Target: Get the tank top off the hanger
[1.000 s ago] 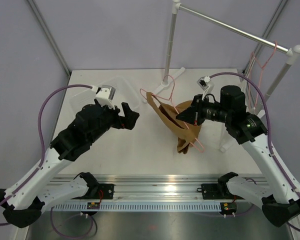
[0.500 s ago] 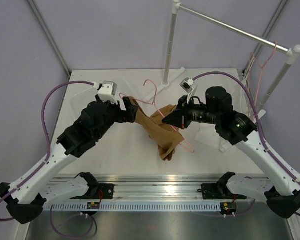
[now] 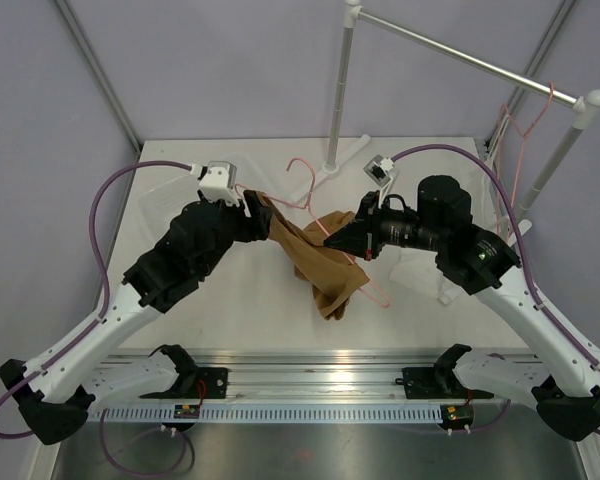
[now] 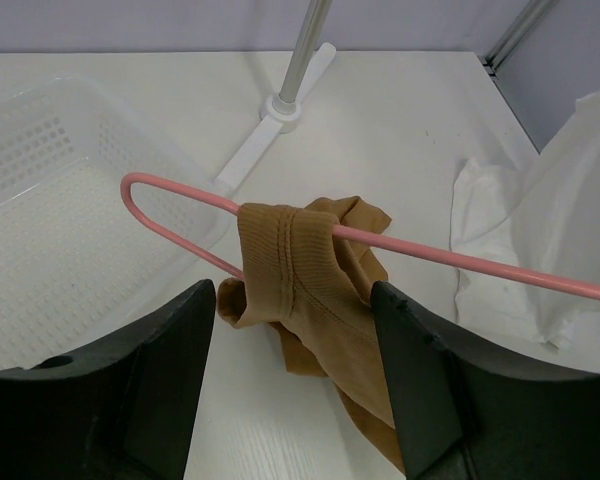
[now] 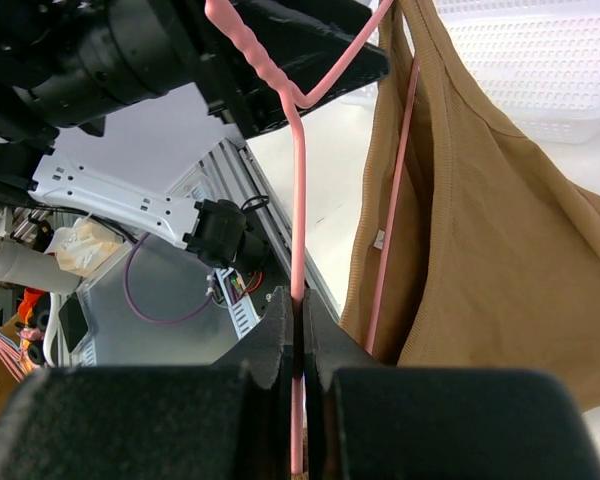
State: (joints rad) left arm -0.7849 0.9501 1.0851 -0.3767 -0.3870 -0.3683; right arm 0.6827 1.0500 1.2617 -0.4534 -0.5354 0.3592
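Tan tank top (image 3: pixel 318 262) mid-frame in top view: strap looped over arm of pink hanger (image 3: pixel 302 190), rest hanging in bunch above table (image 3: pixel 250 305). R gripper (image 3: pixel 332 241) pressed together, pinching hanger rod; R wrist cam shows rod clamped betw. pads (image 5: pixel 270 345). L gripper (image 3: pixel 263 218) at strap end, jaws spread either side of folded strap, no clamp on fabric. White basket (image 4: pixel 50 220) at left of L wrist view, sheer white garment (image 4: pixel 570 190) at right edge.

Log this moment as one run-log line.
right pincer: shut on hanger | left pincer: open, straddling strap at hanger end | tank top: draped on hanger, not yet off
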